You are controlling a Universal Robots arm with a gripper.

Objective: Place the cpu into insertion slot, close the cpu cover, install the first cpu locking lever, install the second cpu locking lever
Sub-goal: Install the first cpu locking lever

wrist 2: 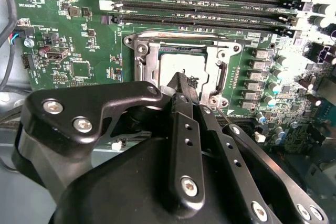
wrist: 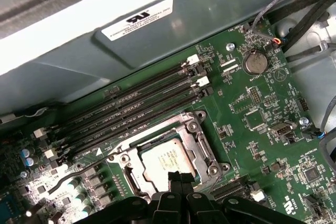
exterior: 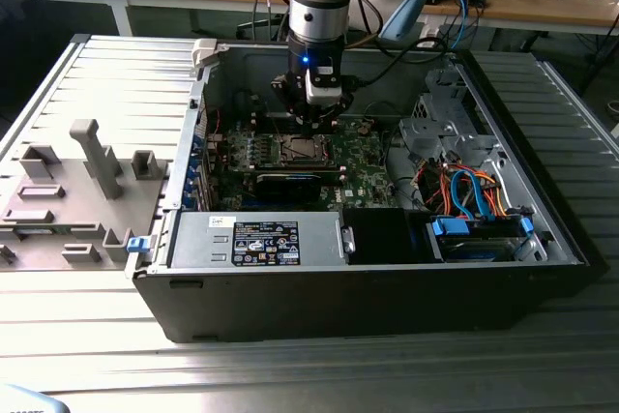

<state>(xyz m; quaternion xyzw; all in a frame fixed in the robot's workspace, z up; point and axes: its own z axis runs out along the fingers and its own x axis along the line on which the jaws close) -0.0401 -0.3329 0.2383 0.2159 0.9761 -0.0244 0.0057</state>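
Arm reaches down into the open computer case (exterior: 542,268), gripper (exterior: 314,121) hanging just over the socket on the green motherboard (exterior: 363,157), centre of the exterior view.

Chip (wrist: 167,160) already lies flat in the socket (wrist: 197,129), silvery top up, lower centre of the first wrist view. It looks squarely seated, so the placing step reads as done. Metal frame plate (wrist 2: 218,72) lies around the chip, its window leaving the chip top bare; judged closed down, though whether it is latched cannot be told.

Gripper fingertips (wrist 2: 181,85) are drawn together with nothing between them, tips poised at the near edge of the chip (wrist 2: 181,66), centre of the second wrist view. A thin wire lever (wrist 2: 226,116) runs just beside the fingers, near the socket's corner screw; the narrow pinched tip probably suits pushing it. Contact with the lever cannot be told.

Long black memory slots (wrist: 136,103) sit just beyond the socket, clear of the gripper.
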